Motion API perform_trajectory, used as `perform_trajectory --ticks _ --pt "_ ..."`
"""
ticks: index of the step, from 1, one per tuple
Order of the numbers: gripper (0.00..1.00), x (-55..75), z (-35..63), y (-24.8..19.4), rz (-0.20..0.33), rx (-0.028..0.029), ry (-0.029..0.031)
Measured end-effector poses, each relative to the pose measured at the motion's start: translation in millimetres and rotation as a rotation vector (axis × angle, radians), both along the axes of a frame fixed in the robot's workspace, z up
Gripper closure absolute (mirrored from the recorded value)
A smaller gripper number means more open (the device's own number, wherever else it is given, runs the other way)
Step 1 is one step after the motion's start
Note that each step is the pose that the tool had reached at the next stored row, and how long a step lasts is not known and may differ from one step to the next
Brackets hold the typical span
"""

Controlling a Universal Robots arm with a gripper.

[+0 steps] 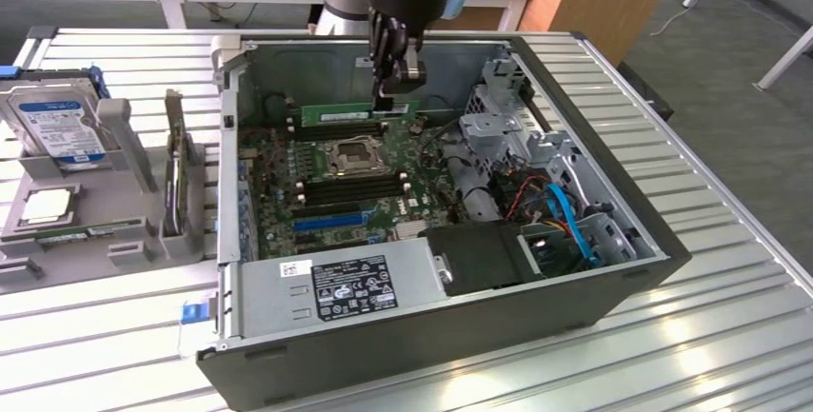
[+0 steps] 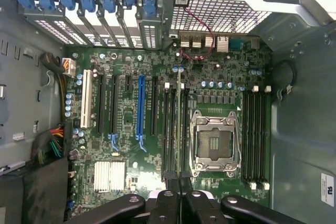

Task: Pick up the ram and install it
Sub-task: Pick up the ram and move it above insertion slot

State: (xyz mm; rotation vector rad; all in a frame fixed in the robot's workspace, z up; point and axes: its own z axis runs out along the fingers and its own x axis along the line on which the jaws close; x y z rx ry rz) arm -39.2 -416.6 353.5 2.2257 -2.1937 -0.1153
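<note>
Hanging on edge from the gripper [image 1: 391, 100], ram [image 1: 338, 114] level, long axis lined up with the black slots [image 2: 170, 129] right under the fingers; from the wrist, seen edge-on as a thin line over them. Contact with a slot impossible to tell. Just beside the tool, open CPU socket [image 2: 215, 142]; beyond that, second slot bank [image 2: 255, 135]. Farther ahead of the fingertips, blue card latches [image 2: 84, 1]. Narrow, pinched on the ram's upper edge near one end.
</note>
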Motion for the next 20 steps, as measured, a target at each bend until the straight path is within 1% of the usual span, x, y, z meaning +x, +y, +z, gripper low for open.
perform_trajectory --ticks 9,16,20 --pt "0.88 1.7 0.0 -0.1 0.0 0.0001 -0.0001" --pt "0.88 1.6 0.0 -4.5 0.0 0.0 0.0" --pt "0.88 1.7 0.0 -4.7 0.0 0.0 0.0"
